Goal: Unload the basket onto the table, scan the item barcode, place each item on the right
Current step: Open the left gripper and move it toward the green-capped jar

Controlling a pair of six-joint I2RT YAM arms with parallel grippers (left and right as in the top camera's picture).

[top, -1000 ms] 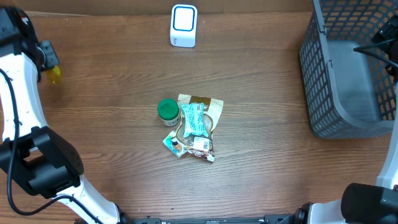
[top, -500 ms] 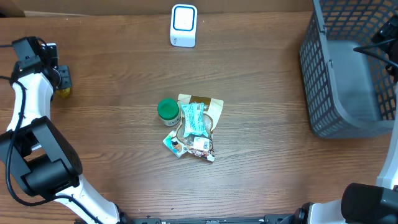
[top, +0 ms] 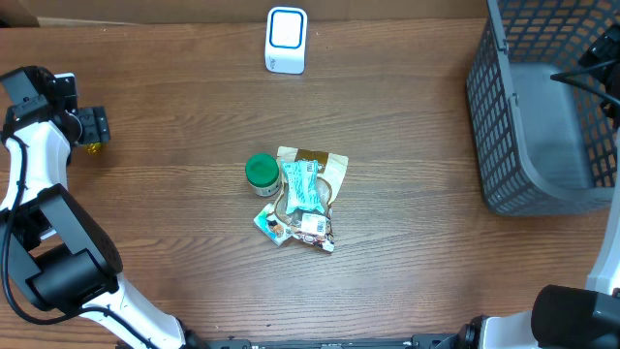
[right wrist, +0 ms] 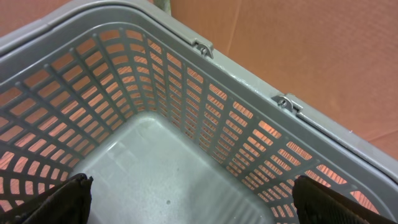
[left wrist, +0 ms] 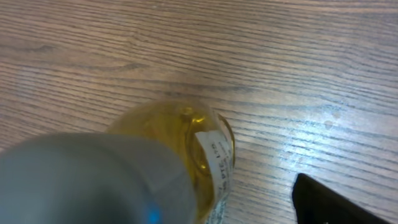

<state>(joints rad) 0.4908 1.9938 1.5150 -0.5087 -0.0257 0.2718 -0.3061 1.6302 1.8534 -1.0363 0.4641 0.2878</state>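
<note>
A yellow bottle [left wrist: 186, 134] with a white label and a grey cap rests on the wooden table at the far left, seen close up in the left wrist view. My left gripper [top: 93, 126] hangs right over the yellow bottle [top: 92, 147], open, and its right finger [left wrist: 336, 202] stands apart from the bottle; the other finger is hidden. The white barcode scanner [top: 286, 41] stands at the back centre. My right gripper [right wrist: 199, 208] is open and empty above the floor of the grey basket [right wrist: 186, 74].
A pile of items lies mid-table: a green-lidded jar [top: 262, 172], a teal packet [top: 303, 186] and small wrappers [top: 312, 228]. The grey mesh basket [top: 504, 126] fills the right edge, with the right arm inside it.
The left gripper carried the yellow bottle down toward the near side, set it on the table and opened its jaws. The right arm has not moved.
</note>
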